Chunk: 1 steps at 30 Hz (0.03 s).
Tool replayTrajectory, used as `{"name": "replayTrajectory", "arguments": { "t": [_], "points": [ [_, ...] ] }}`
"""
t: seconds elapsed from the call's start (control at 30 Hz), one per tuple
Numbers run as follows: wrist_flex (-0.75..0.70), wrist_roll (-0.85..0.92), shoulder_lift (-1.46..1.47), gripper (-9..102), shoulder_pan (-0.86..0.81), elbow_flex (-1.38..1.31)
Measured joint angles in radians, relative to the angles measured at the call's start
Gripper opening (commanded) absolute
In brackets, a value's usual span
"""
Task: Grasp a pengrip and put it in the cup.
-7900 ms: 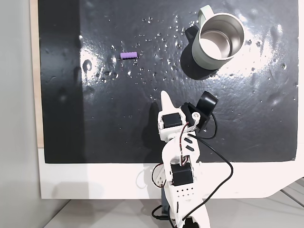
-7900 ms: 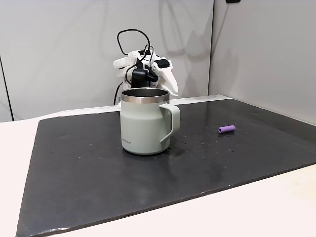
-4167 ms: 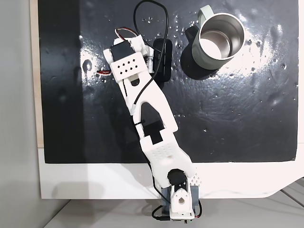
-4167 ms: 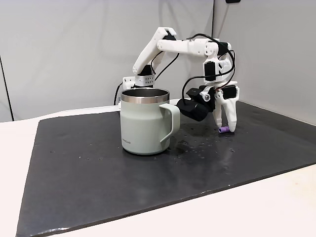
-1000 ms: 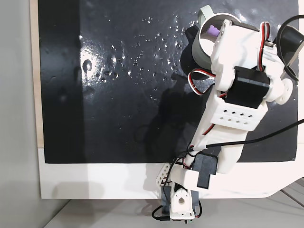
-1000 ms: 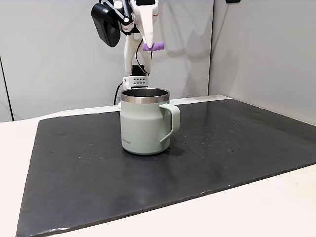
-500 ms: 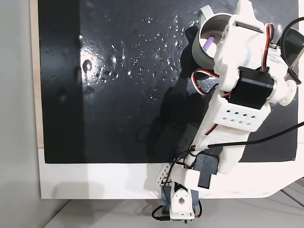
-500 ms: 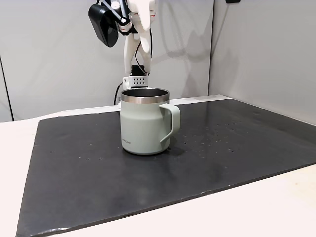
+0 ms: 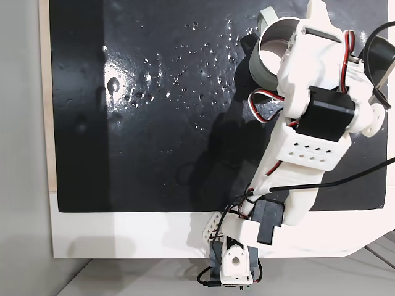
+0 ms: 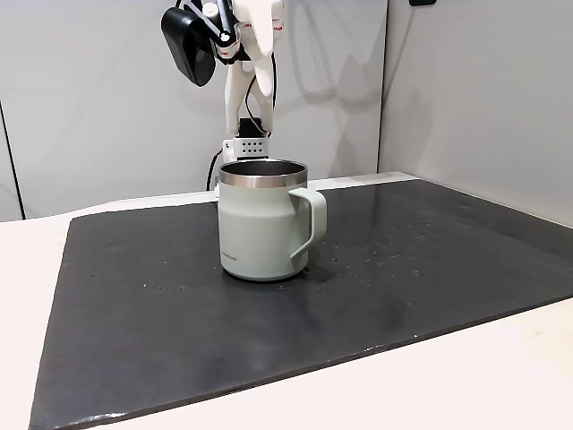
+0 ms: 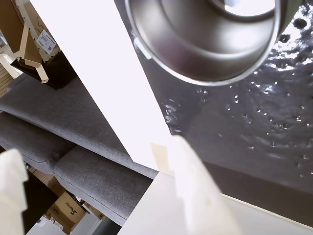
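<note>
The pale grey-green cup (image 10: 264, 224) stands upright on the black mat, handle to the right in this fixed view. From above, the cup (image 9: 264, 61) sits at the mat's far right corner, half covered by the white arm. My gripper (image 10: 255, 85) hangs open well above the cup's mouth with nothing between its fingers. In the wrist view the steel inside of the cup (image 11: 205, 49) lies beyond my spread gripper (image 11: 93, 152). The pengrip is hidden from every view.
The black mat (image 9: 154, 123) covers most of the white table (image 9: 123, 234). The arm's base (image 9: 234, 265) sits at the near edge in the top-down fixed view. A grey wall (image 10: 107, 107) stands behind the arm.
One second ago my gripper held the purple pengrip above the cup. It then opened, and the pengrip showed inside the cup half a second ago. It is no longer visible.
</note>
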<state>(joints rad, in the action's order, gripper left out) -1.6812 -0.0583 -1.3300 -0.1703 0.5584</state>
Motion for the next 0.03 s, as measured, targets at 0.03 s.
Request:
{"name": "replayTrajectory", "arguments": {
  "t": [0.03],
  "points": [
    [0.000, 0.000, 0.000, 28, 0.000, 0.000]
  ]
}}
